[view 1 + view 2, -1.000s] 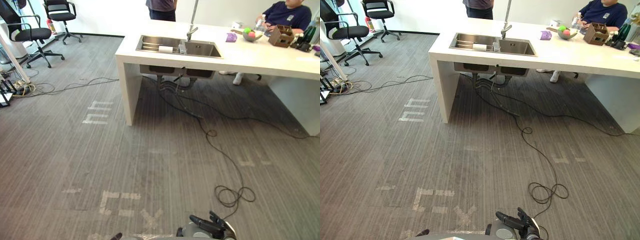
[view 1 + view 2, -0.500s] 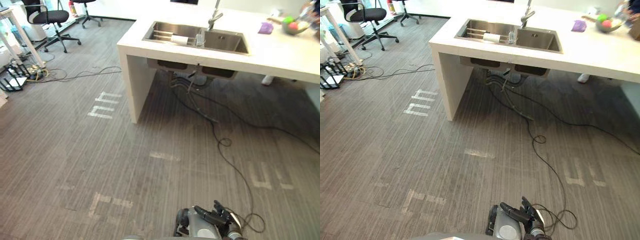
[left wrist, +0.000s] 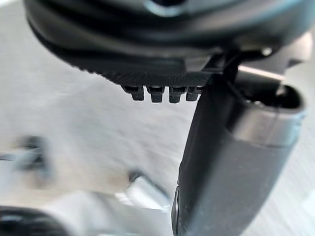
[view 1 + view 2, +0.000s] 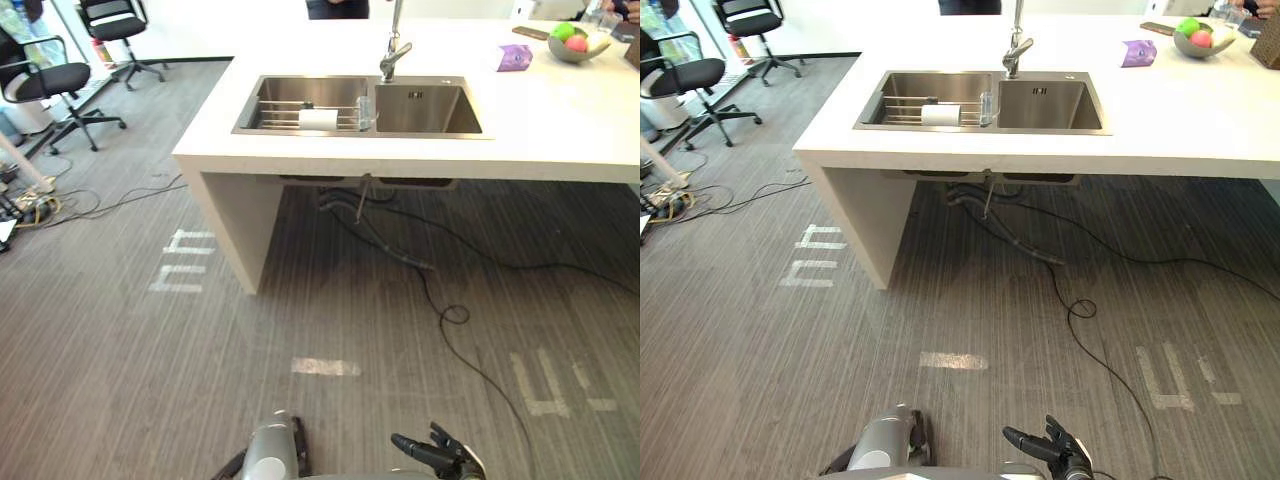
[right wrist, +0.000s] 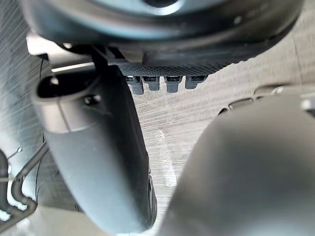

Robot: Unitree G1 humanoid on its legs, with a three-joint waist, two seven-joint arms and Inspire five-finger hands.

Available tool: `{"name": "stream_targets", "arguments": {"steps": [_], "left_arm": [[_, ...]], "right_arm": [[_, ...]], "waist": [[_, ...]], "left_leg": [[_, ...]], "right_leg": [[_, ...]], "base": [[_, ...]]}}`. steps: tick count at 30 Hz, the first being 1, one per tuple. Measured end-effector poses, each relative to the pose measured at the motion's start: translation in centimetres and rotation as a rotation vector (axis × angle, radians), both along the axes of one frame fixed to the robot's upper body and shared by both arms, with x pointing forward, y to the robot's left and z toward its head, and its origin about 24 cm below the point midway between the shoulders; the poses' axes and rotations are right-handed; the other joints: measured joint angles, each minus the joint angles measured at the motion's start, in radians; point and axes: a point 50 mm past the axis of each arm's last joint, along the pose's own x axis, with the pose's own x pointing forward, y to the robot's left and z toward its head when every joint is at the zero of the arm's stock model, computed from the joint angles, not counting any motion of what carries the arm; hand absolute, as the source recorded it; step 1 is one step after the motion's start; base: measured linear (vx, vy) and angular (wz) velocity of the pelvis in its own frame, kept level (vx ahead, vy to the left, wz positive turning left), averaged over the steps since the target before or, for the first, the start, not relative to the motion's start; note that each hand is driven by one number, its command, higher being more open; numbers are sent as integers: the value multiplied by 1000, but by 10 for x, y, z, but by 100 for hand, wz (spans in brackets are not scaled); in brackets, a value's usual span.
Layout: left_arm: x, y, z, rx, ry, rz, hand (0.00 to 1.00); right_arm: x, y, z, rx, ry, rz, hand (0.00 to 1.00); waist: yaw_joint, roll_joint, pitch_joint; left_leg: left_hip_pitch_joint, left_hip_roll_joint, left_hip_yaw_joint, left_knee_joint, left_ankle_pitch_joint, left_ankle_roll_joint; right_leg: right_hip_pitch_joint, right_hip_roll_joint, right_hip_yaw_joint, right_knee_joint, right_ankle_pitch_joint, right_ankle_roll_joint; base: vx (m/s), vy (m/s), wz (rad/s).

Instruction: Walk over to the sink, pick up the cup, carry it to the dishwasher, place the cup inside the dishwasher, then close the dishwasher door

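A white cup [image 4: 319,118] lies on its side on a wire rack in the left basin of the steel double sink [image 4: 420,130], which is set in a white counter [image 4: 560,140] ahead of me. A clear glass [image 4: 365,110] stands by the divider, below the tap [image 4: 392,55]. My right hand [image 4: 1052,446] hangs low at the bottom edge, far from the sink, its fingers straight and holding nothing. My left hand [image 3: 147,54] also hangs over the floor, its fingers [image 3: 160,92] relaxed and the thumb [image 3: 221,162] standing free, empty.
Black cables [image 4: 440,300] trail across the grey carpet from under the counter. Tape marks [image 4: 182,273] lie on the floor. Office chairs [image 4: 45,85] stand at the back left. A fruit bowl [image 4: 573,42] and a purple object [image 4: 515,58] sit on the counter. A person [image 4: 337,8] stands behind it.
The camera has moved closer to the sink, which now fills more of the view. My left forearm has come into sight at the bottom edge. Both hands still hang empty.
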Motion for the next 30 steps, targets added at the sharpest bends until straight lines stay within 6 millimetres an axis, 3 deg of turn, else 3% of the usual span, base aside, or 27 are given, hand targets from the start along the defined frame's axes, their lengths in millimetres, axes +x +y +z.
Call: {"name": "stream_targets", "arguments": {"steps": [1,3,4,5,7,8,9,10,11,12,13,15,16,18,19,21,22,23,25,28,30], "left_arm": [[9,4,4,40,-36,-4,100],[55,17,29,223,-206,-34,100],[55,17,30,224,-208,-34,100],[80,32,54,338,-314,-47,100],[104,58,86,482,-416,-44,100],[122,74,115,598,-495,-33,100],[129,81,131,663,-532,-21,100],[137,96,164,809,-600,10,100],[142,108,196,946,-656,37,100],[143,112,210,1009,-682,49,100],[145,115,234,1115,-738,66,100],[151,115,262,1226,-822,91,100],[156,113,274,1255,-866,104,100],[162,114,283,1261,-893,119,100],[164,117,285,1270,-884,108,100],[166,117,286,1270,-872,78,100],[170,113,286,1260,-871,41,100],[172,106,283,1230,-877,19,100],[178,92,289,1214,-930,-57,100],[182,69,303,1208,-1037,-163,100],[182,49,305,1185,-1104,-255,100]], "right_arm": [[3,2,0,1,-6,4,100],[11,11,0,14,-17,24,100],[11,11,-1,15,-16,24,100],[9,11,-2,16,3,20,100],[4,12,-3,14,19,8,100],[-2,12,-4,12,35,-1,100],[-6,12,-5,14,44,-7,100],[-8,11,-5,20,40,-33,100],[-5,10,-2,13,8,-35,100],[-3,8,-1,6,-12,-30,100],[-1,5,1,-5,-33,-22,100],[0,6,2,-5,-44,-23,100],[0,5,2,-1,-47,-31,100],[2,5,3,3,-53,-22,100],[4,6,3,12,-56,-14,100],[3,9,2,27,-58,-5,100],[0,11,1,35,-49,-7,100],[4,9,2,37,-50,-1,100],[9,6,3,41,-58,13,100],[10,6,3,62,-41,16,100],[7,3,3,81,-19,15,100]], "waist": [[-4,-13,5],[-7,-55,37],[-7,-55,37],[-1,-65,34],[-4,-95,16],[-3,-107,9],[-2,-109,8],[-2,-110,7],[-8,-109,7],[-11,-106,5],[-20,-82,-8],[-30,-66,-24],[-30,-53,-32],[-30,-36,-39],[-31,-35,-38],[-35,-40,-41],[-40,-56,-51],[-43,-35,-49],[-44,-27,-45],[-42,-26,-48],[-57,2,-50]], "left_leg": [[-11,-6,8,29,-13,15],[-26,-34,16,128,-75,45],[-26,-34,16,129,-78,45],[-26,-44,21,226,-168,50],[-1,-94,35,243,-219,65],[27,-127,37,240,-242,78],[51,-139,38,233,-251,91],[120,-159,40,195,-275,106],[199,-176,42,136,-280,102],[238,-178,40,104,-279,102],[305,-172,29,37,-268,101],[398,-154,7,-58,-244,82],[438,-128,2,-97,-239,70],[478,-79,3,-132,-247,42],[516,-42,6,-144,-262,13],[544,-13,1,-144,-292,-25],[566,-4,-12,-137,-321,-54],[579,32,-14,-122,-344,-75],[582,48,-11,-99,-344,-76],[577,70,-25,-17,-344,-76],[466,124,-43,234,-341,-77]], "right_leg": [[-1,-8,27,6,3,-12],[-13,-50,69,94,12,-19],[-14,-50,69,95,12,-19],[-19,-74,70,202,11,-13],[-72,-134,67,378,26,31],[-121,-173,74,517,84,77],[-148,-190,84,590,137,93],[-203,-226,100,738,290,124],[-275,-270,82,904,257,73],[-310,-280,67,961,226,31],[-368,-271,30,989,171,-7],[-429,-235,-32,900,93,-9],[-464,-195,-77,761,55,-7],[-499,-129,-146,457,61,-1],[-529,-71,-148,250,125,7],[-543,-30,-101,121,254,2],[-539,-20,-68,109,387,-6],[-538,5,-76,164,378,-44],[-559,3,-81,262,292,-59],[-558,-2,-86,355,183,-63],[-495,11,-136,310,145,-50]], "base": [[453,298,-4],[398,248,21],[368,182,15],[365,155,5],[408,160,15],[380,138,19],[383,132,6],[438,141,-15],[355,104,-20],[314,86,-14],[248,54,2],[338,-15,15],[420,-116,9],[397,-163,-4],[394,-180,-7],[408,-219,9],[522,-330,23],[433,-291,23],[360,-256,21],[255,-207,18],[235,-216,53]]}}
